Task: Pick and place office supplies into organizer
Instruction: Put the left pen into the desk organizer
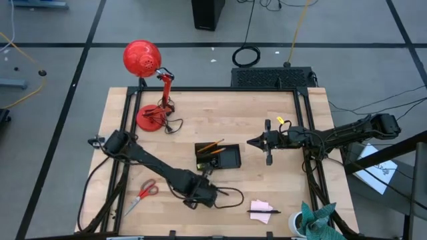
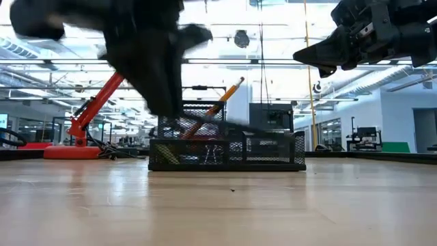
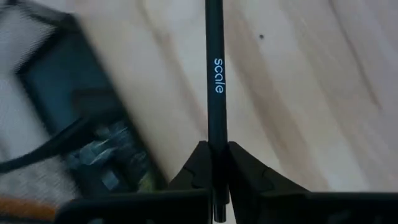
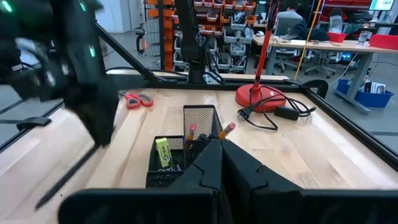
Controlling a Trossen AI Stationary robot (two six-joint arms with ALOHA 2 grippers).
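Two arms we see over the table [image 1: 267, 200] — ours. Mesh organizer [image 1: 225, 157] sits mid-table, holding orange pencils [image 1: 211, 145]. Left gripper [image 3: 216, 163], just beside it, pinches a black pen [image 3: 215, 74]; right gripper [image 1: 252, 142] hovers nearby, jaws pressed together.

Table [image 1: 233, 123]: light wood, smooth, low sheen, visible grain. Organizer [image 2: 273, 147]: black wire mesh, matt, w/ solid rim bars. Pen [image 3: 215, 74]: smooth matt black barrel, pale printed lettering. Left gripper [image 3: 214, 171] fingers [image 3: 249, 177]: matt black, look like plastic. Pencils [image 2: 229, 92]: orange painted finish. Desk lamp [image 1: 141, 59]: glossy red shade and base. Sticky-note pad [image 1: 261, 207]: pale pink paper. Scissors [image 1: 147, 191]: smooth red handles.
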